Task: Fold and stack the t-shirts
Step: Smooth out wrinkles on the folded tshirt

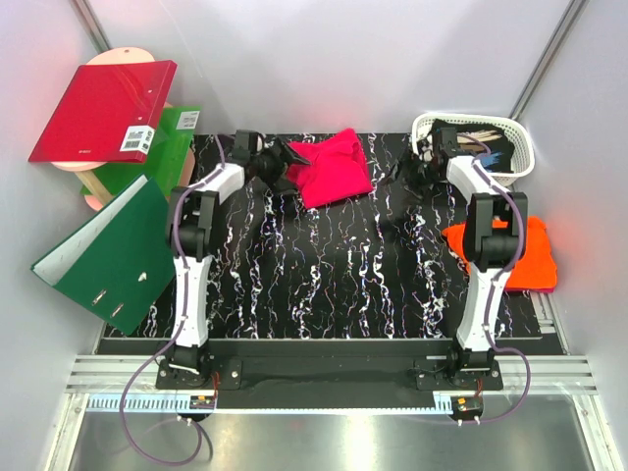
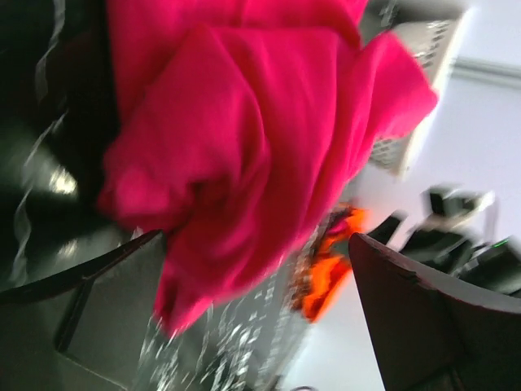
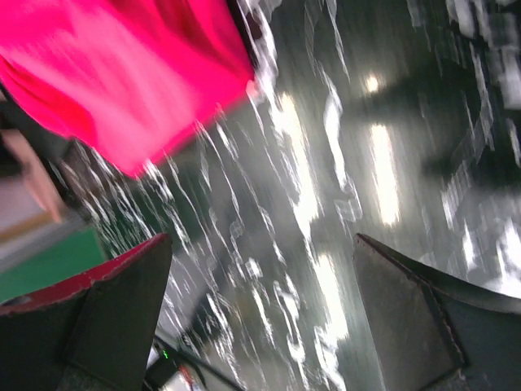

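**Magenta t-shirt lies bunched at the table's far centre; orange t-shirt crumpled at the right edge, well apart.**
Left gripper sits at the magenta cloth's left edge, jaws spread, clamping nothing, probably placed to take a hem. Right gripper hovers spread and empty near the basket. The right arm covers part of the orange shirt; both wrist views are blurred, contact uncertain.
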Controlling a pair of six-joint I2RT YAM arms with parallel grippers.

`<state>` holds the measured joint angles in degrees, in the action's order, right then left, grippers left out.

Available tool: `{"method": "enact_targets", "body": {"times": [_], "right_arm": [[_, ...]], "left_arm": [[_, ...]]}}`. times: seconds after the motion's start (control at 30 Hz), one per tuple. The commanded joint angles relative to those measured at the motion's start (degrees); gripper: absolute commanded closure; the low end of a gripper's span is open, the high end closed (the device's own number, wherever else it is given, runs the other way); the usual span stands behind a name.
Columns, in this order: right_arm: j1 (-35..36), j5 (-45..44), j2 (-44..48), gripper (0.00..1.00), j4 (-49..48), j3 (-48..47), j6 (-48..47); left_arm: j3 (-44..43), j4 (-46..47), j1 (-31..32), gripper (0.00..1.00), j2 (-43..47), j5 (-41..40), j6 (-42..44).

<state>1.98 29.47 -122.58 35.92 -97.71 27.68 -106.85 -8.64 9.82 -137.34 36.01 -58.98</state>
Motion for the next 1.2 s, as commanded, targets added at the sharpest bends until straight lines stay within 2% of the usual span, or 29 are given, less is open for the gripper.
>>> {"method": "enact_targets", "body": {"times": [0.0, 0.1, 0.23, 0.53, 0.67, 0.7, 0.8, 0.93, 0.97, 1.17], "right_arm": [[0.1, 4.7, -6.5, 0.00, -8.0, -8.3, 5.0], [0.5, 5.0, -11.3, 0.00, -9.8, -12.0, 6.7], [0.9, 6.2, -15.6, 0.00, -10.2, -16.4, 8.2], [5.1, 7.2, -24.2, 0.00, -10.2, -26.5, 10.9], [6.3, 8.5, -26.8, 0.04, -9.5, -29.4, 12.6], [6.3, 8.8, -27.4, 0.07, -9.4, -29.9, 13.2], [6.5, 9.5, -27.2, 0.09, -8.0, -30.3, 13.3], [6.7, 8.0, -25.2, 0.05, -5.4, -29.3, 11.2], [6.7, 6.9, -24.6, 0.00, -4.4, -29.0, 10.6], [6.1, -3.2, -19.3, 0.00, 0.9, -24.0, 5.3]], "left_arm": [[-1.1, -9.6, -0.9, 0.01, 13.3, -10.3, 15.5], [-2.0, -15.8, -1.2, 0.01, 16.5, -15.3, 18.7], [-3.9, -21.0, -1.2, 0.01, 17.1, -15.5, 20.7], [5.1, -21.9, -1.1, 0.01, 22.5, -14.5, 22.0], [7.0, -22.1, -1.2, 0.01, 23.2, -14.0, 22.0], [7.2, -22.1, -1.1, 0.01, 23.4, -13.9, 22.0], [7.7, -22.4, -1.1, 0.01, 23.8, -14.1, 22.2], [7.7, -22.4, -1.1, 0.01, 23.9, -13.2, 22.1], [7.9, -22.5, -1.1, 0.01, 24.0, -13.2, 21.9], [9.3, -22.5, -1.1, 0.01, 25.0, -12.7, 22.7]]}}
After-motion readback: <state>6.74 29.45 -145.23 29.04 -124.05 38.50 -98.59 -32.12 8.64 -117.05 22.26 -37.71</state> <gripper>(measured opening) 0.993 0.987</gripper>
